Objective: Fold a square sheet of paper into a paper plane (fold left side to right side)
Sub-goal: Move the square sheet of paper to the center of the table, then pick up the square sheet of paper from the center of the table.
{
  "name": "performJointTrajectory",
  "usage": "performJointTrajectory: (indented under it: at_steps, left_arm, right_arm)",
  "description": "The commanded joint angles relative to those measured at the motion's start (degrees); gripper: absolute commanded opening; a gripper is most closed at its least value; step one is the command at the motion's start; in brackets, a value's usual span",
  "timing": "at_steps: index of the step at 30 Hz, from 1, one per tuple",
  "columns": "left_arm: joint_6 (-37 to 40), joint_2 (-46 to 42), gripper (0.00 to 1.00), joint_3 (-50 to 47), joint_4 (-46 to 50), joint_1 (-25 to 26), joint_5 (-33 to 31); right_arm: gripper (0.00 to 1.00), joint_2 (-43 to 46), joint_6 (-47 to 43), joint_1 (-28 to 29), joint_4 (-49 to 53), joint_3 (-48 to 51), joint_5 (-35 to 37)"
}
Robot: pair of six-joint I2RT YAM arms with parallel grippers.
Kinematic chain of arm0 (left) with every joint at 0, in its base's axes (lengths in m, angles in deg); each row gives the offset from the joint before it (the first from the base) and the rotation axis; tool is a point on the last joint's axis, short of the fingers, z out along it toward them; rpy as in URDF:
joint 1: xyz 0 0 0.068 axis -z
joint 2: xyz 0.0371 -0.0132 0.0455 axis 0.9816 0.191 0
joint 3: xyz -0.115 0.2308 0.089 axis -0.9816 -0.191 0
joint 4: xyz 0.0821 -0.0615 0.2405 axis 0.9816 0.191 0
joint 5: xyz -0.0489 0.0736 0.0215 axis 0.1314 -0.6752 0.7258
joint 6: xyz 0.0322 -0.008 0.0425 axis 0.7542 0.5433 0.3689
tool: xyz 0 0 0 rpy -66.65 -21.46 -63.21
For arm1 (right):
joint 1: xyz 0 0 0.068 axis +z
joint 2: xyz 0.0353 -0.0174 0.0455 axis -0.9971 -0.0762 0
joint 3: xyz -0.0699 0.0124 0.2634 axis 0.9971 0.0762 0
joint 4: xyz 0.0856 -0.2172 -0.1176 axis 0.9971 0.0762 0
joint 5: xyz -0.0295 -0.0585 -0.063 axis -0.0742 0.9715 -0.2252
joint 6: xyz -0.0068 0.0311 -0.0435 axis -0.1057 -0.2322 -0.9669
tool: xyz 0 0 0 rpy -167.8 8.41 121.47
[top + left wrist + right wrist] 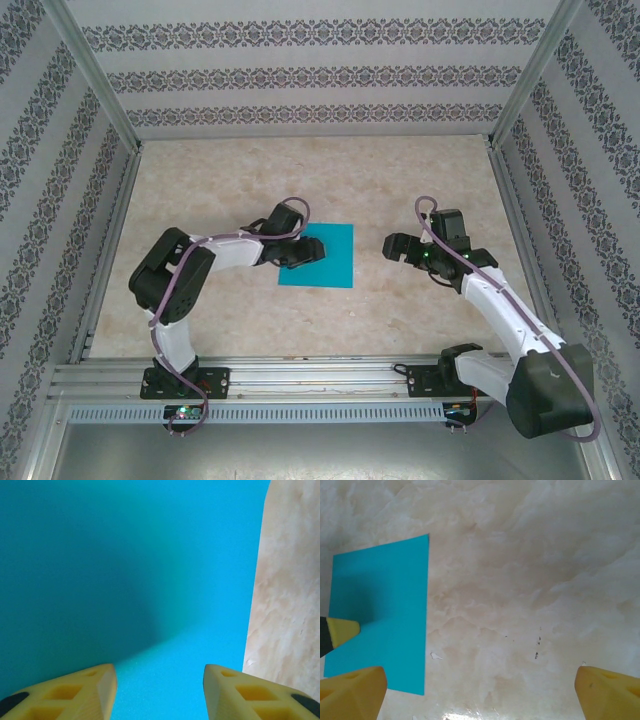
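Marbled table (400,180); left fingers (75,695) over sheet (338,262), contact unclear.

paper (335,262): teal square, flat, frame centre
left gripper (300,252): over paper's left part
right gripper (393,248): right of paper, not touching
table (300,180): beige marble

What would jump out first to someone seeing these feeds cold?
The teal-blue square sheet of paper stands out, lying flat in the middle of the pale marbled table with no fold visible. The left gripper hangs over the sheet's left part, jaws apart. The right gripper sits wide open just off its right edge, above bare tabletop.
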Motion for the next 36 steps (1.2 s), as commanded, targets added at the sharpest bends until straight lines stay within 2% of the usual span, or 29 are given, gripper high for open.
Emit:
performJointTrajectory:
  at_steps: [1,7,12,15,20,25,36]
  left_arm:
    - [-4.48,3.56,0.51,1.09,1.68,1.93,-3.17]
    - [-3.59,-0.96,0.52,1.62,0.60,2.07,-2.67]
    - [-1.72,-7.62,0.54,-2.47,4.52,0.73,-7.60]
    - [-1.51,-9.43,0.50,-5.95,4.72,-0.67,-7.09]
    - [-0.82,-7.92,0.40,-7.49,4.40,-1.29,-4.01]
    - [0.20,-5.97,0.34,-6.97,5.38,-1.27,-5.04]
    - [0.18,-3.32,0.33,-6.91,5.35,-1.31,-4.91]
  right_arm:
    - [0.94,-2.73,-1.42,0.59,1.65,-3.10,1.77]
    - [0.91,-12.20,-4.33,4.41,3.39,-10.41,4.81]
    - [0.97,-22.35,-5.33,9.61,4.18,-18.48,8.61]
    - [0.98,-28.71,-5.95,12.61,4.53,-23.41,10.01]
    - [0.98,-38.67,-6.40,16.19,5.40,-30.95,11.62]
    - [0.98,-46.03,-6.93,18.13,6.45,-36.73,12.62]
    - [0.98,-54.00,-5.66,18.96,7.78,-40.98,11.57]
